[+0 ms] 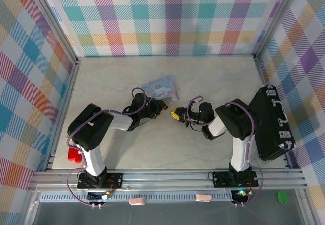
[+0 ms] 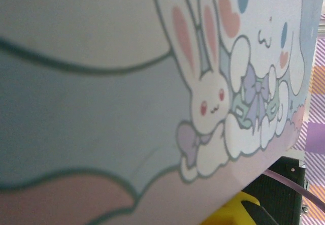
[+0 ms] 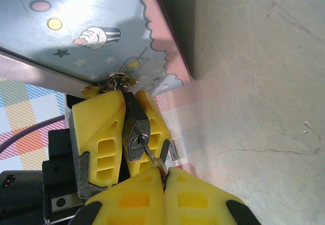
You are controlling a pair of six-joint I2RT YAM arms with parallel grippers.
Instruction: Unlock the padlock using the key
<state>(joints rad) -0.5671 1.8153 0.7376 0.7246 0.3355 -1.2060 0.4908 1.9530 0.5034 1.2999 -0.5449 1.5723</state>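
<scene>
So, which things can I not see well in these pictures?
- Key head: right wrist view, hidden between the right gripper fingertips.
- Padlock shackle: same view, partly covered by the left gripper's fingers; open or locked, unclear.
- Padlock and key, top view: too small.
- Left wrist view: blurred tin blocks the padlock.

The key sits in the padlock at the tin's edge.

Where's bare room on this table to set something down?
Bare: the far strip of pale tabletop behind the pastel cartoon tin, and the near middle between the arm bases. Crowded: centre, where left hand and right hand meet at the tin.
</scene>
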